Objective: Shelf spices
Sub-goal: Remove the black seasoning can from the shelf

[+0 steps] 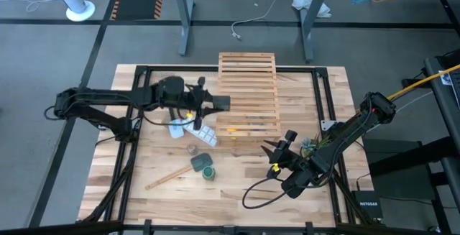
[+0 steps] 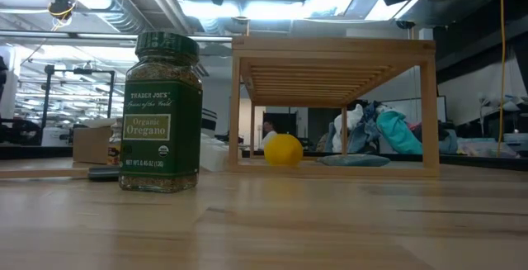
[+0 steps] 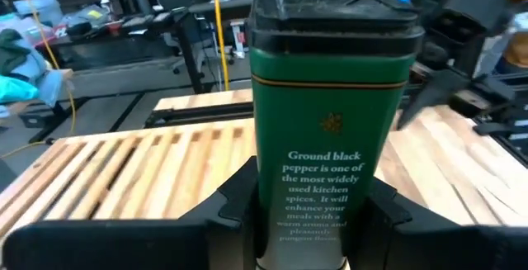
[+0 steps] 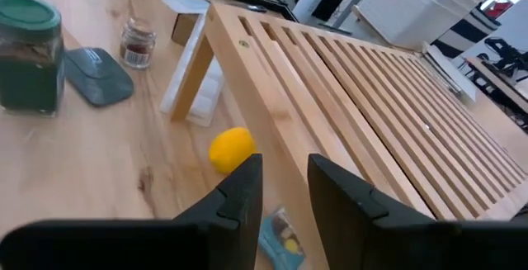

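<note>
The dark green, black-topped pepper tin [image 3: 330, 113] sits in my left gripper [image 3: 312, 196], which is shut on it over the left edge of the wooden slatted shelf [image 1: 248, 95]. In the high view the tin [image 1: 221, 104] shows at the tip of my left gripper [image 1: 213, 104]. The green-lidded oregano jar [image 1: 208, 172] stands on its base on the tabletop near the front, and the tiny clear jar [image 1: 192, 149] stands just beyond it. My right gripper [image 4: 285, 183] is open, touches nothing and hovers by the shelf's near right corner [image 1: 277, 152]. My left gripper pinches the pepper tin between its two fingers [image 3: 239, 204], one on each side wall of the tin's lower body [image 3: 272, 212]. It reaches in from the table's left. The tin is lifted clear, above the shelf's top slats [image 3: 124, 167].
A white ice-cube tray [image 1: 190, 128] lies left of the shelf, with a grey pad [image 1: 201, 161] and a wooden stick [image 1: 169, 177] nearer the front. A yellow lemon-like ball [image 4: 231, 148] and a small packet sit under the shelf's near edge. A black cable loops at the front right [image 1: 262, 192].
</note>
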Controlling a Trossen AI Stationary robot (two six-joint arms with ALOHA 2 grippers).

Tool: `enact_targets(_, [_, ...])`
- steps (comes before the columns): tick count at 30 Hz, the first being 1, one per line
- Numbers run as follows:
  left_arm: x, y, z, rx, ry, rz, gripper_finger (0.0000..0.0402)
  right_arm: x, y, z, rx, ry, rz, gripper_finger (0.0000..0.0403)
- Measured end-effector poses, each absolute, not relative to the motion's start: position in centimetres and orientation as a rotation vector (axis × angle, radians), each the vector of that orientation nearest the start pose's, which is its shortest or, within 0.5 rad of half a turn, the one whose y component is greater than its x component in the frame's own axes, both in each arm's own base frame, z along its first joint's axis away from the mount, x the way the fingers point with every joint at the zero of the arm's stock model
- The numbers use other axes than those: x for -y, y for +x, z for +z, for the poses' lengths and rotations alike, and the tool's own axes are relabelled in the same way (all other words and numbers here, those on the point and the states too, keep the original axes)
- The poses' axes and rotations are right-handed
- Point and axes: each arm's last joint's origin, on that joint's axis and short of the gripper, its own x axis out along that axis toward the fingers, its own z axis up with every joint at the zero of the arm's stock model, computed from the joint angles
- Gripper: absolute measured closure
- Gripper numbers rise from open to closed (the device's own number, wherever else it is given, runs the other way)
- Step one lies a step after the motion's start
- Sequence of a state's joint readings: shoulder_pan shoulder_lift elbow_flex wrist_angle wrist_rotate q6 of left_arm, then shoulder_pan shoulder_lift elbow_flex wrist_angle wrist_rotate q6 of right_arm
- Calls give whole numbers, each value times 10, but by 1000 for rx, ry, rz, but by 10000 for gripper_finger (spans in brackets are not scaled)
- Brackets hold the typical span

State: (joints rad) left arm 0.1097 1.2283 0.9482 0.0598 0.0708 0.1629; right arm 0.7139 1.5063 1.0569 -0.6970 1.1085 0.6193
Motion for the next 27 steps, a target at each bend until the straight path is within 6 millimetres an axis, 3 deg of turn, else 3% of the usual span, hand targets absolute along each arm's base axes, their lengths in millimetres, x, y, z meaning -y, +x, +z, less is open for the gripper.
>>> enact_targets(9, [25, 277, 308, -332, 131, -15, 295, -161, 225, 240, -598, -398, -538, 299])
enact_targets(17, [81, 266, 307, -324, 122, -36, 295, -158, 207, 259, -564, -391, -510, 299])
enact_targets(27, [136, 281, 271, -354, 88, -43, 295, -172, 174, 276, -473, -423, -421, 299])
